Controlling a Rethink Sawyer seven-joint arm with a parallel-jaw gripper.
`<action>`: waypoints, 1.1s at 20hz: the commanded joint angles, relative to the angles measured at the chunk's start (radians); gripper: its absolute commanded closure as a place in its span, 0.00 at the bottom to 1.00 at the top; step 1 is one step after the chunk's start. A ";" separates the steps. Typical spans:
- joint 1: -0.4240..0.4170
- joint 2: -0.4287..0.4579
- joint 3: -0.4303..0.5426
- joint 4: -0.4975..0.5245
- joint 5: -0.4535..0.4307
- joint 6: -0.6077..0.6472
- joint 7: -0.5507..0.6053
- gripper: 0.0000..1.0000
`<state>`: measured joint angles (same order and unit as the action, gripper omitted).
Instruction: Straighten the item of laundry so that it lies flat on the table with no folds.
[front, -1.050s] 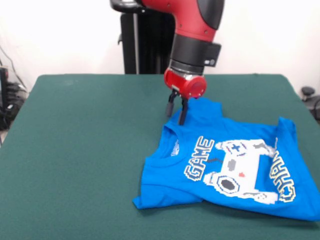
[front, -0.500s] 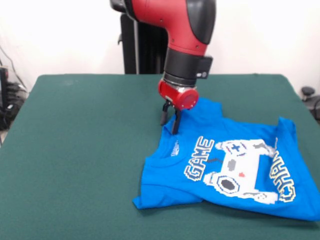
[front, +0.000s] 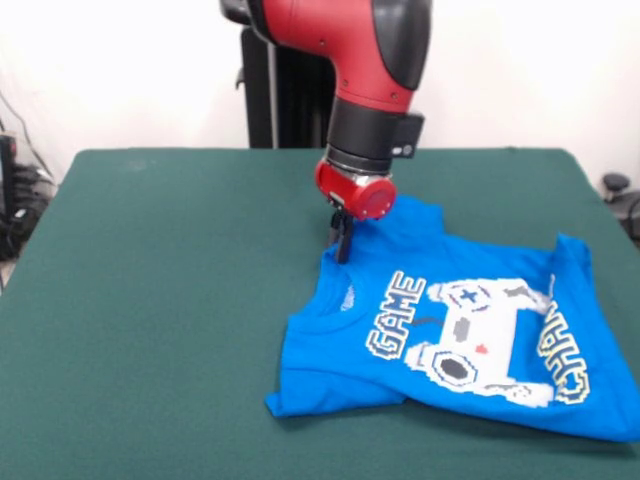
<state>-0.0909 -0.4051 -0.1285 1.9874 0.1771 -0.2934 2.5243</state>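
The item of laundry (front: 400, 385), a bright blue T-shirt with a game controller print and "GAME" lettering, lies front up on the right half of the green table (front: 160, 300). Its near left sleeve is spread out and its far edge is rumpled. The red arm comes down over the shirt's far left corner, beside the collar. My gripper (front: 342, 250) is shut there, its black fingers pinched together on the shirt's edge. The right end of the shirt runs out of the front view.
A black post (front: 258, 90) stands behind the table's far edge. Cables (front: 15, 200) hang off the left side and a small black object (front: 614, 184) sits past the right edge. Bare green cloth covers the table's left half.
The gripper moved slightly left and down to the shirt's far left edge, and its fingers closed from open to shut on the cloth. The shirt's corner shifted a little.
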 joint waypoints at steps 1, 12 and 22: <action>0.006 0.019 0.098 -0.075 -0.012 0.003 0.100 1.00; -0.024 0.018 0.099 -0.020 -0.053 0.000 0.113 1.00; -0.073 -0.008 0.083 0.078 -0.145 -0.013 0.136 1.00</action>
<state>-0.1376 -0.4224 -0.1185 1.9942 0.0663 -0.2937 2.5243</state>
